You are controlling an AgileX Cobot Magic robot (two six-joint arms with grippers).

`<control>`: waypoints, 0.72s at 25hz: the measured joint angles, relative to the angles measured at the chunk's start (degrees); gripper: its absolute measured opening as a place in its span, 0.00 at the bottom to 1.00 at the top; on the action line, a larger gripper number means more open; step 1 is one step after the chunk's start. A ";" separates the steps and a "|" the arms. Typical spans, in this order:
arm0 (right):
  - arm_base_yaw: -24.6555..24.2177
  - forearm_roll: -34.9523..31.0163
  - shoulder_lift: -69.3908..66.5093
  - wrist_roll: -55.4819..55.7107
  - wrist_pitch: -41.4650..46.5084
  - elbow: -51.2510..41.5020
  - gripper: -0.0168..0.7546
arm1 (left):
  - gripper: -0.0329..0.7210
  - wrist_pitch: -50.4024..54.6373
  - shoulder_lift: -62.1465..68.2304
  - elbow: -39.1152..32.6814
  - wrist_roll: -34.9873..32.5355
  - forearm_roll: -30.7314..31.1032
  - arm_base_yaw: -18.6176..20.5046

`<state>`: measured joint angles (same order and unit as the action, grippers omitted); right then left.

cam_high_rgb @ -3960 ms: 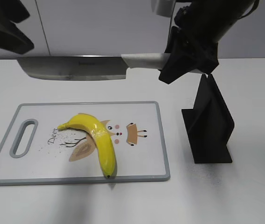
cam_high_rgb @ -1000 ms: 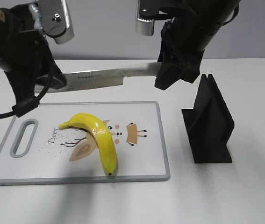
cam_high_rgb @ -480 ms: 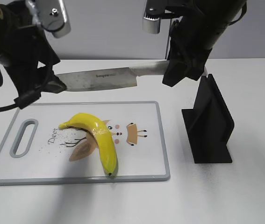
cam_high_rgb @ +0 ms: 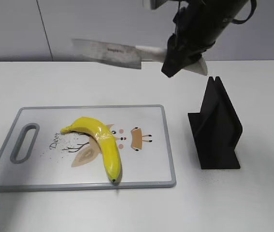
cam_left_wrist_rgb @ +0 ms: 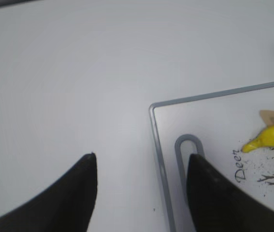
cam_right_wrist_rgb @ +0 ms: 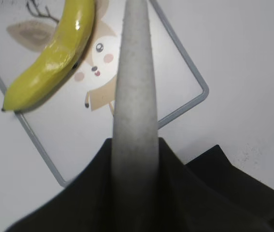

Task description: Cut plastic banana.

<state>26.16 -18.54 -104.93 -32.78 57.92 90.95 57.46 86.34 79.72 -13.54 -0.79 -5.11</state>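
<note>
The plastic banana [cam_high_rgb: 100,142] lies whole on the white cutting board [cam_high_rgb: 146,164], curved, dark tip toward the front edge; it also shows in the right wrist view [cam_right_wrist_rgb: 54,53] and its stem end in the left wrist view [cam_left_wrist_rgb: 272,137]. My right gripper [cam_high_rgb: 180,50] is shut on the white handle [cam_right_wrist_rgb: 134,96] of a knife [cam_high_rgb: 108,52], held high above the board's back edge with the blade pointing left. My left gripper [cam_left_wrist_rgb: 141,166] is open and empty, hovering over the board's left edge by its handle slot [cam_left_wrist_rgb: 187,150]. It is out of the exterior view.
A black knife stand [cam_high_rgb: 216,128] stands on the table right of the board; it shows in the right wrist view [cam_right_wrist_rgb: 233,179]. The board has a grey rim and a deer print [cam_high_rgb: 127,137]. White table [cam_high_rgb: 233,203] surrounds it, with a wall behind.
My left arm has pulled out of the exterior view to the left, away from the blade. My right gripper has moved the knife a little; the banana has not moved.
</note>
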 joint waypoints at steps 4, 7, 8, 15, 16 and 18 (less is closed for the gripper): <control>0.00 0.43 0.00 14.12 0.18 2.78 0.27 | 0.78 9.80 0.20 2.58 4.46 0.26 4.32; -0.17 2.81 0.27 24.51 2.39 3.96 0.26 | 0.77 11.79 -0.21 2.13 5.22 0.22 6.42; -0.30 4.74 0.43 29.05 3.72 3.97 0.26 | 0.77 11.80 -0.88 0.99 5.33 0.22 7.01; -5.47 12.17 8.82 43.31 4.40 -4.12 0.26 | 0.77 11.57 -16.41 -12.90 5.38 1.61 7.89; -5.86 12.22 10.68 44.39 3.31 -5.94 0.26 | 0.77 10.87 -19.38 -14.97 5.48 1.56 7.89; -6.39 12.22 13.70 45.79 1.26 -10.39 0.27 | 0.77 9.08 -24.87 -18.66 5.38 1.49 7.89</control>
<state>19.77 -6.33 -91.23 13.01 59.18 80.56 66.54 61.46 61.06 -8.17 0.70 2.77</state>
